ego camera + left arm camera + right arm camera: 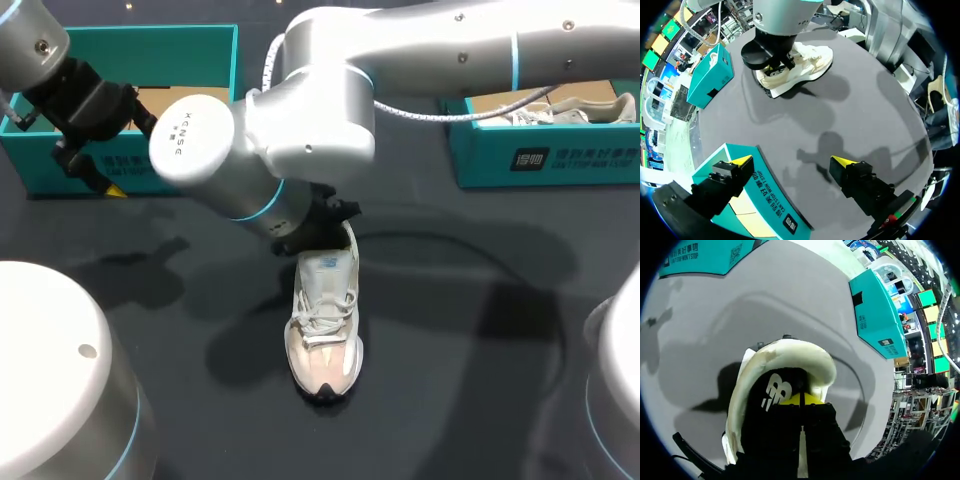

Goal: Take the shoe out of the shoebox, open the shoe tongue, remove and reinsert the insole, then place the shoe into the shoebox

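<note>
A white and cream sneaker (322, 320) stands upright in the middle of the dark table, toe toward the front edge. My right gripper (322, 228) comes across from the right and dips into the shoe's heel opening. In the right wrist view its yellow tips (801, 399) are pressed together, shut, inside the padded collar (790, 352) and against the black insole (775, 392). I cannot tell if an edge of the insole is pinched. My left gripper (130, 155) hangs open over the front wall of the teal shoebox (200, 60) at the back left, far from the sneaker (800, 62).
A second teal shoebox (540, 155) at the back right holds another pale shoe (560, 110). The right arm's thick wrist (270, 130) hangs over the shoe's heel. The left shoebox (765, 200) lies under one finger of the left gripper (792, 161).
</note>
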Robot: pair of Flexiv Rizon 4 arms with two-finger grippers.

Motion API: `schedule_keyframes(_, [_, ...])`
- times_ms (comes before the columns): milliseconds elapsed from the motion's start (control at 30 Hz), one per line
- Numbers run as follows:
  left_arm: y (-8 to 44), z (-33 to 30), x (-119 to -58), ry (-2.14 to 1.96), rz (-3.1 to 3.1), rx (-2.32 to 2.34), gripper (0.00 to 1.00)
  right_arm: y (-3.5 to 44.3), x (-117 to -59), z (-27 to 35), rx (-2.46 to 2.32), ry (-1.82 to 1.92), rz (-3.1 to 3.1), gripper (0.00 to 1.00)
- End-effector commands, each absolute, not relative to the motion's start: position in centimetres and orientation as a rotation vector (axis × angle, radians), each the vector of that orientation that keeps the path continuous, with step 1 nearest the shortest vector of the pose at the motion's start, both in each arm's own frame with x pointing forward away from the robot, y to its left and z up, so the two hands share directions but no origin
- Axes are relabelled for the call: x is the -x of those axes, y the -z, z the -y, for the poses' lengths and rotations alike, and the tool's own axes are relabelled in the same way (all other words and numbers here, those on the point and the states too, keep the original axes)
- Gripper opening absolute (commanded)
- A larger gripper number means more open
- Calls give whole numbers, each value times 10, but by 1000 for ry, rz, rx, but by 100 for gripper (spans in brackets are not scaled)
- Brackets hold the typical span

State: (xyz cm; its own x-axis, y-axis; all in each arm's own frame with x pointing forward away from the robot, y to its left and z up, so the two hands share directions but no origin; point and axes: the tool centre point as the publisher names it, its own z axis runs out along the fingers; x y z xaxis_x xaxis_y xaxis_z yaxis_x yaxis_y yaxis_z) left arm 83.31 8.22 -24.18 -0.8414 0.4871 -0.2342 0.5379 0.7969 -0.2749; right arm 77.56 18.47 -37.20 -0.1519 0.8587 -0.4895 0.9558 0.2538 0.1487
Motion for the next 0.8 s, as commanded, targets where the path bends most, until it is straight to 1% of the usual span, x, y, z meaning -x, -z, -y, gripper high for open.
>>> schedule_keyframes(33, [241,-82,-832,498,-2833,-814,100,395,-785,-183,-1688,310,-2076,0])
schedule_keyframes(167, [241,-82,-832,498,-2833,-814,100,410,-781,-181,-1738,304,-2113,0])
schedule_keyframes(267, [241,-82,-832,498,-2833,-814,100,411,-776,-184,-1752,246,-2148,0])
schedule_keyframes(567, [241,-82,-832,498,-2833,-814,100,356,-771,-194,-1628,27,-2129,0])
schedule_keyframes(800, [241,-82,-832,498,-2833,-814,100,355,-782,-186,-1609,-28,-2129,0])
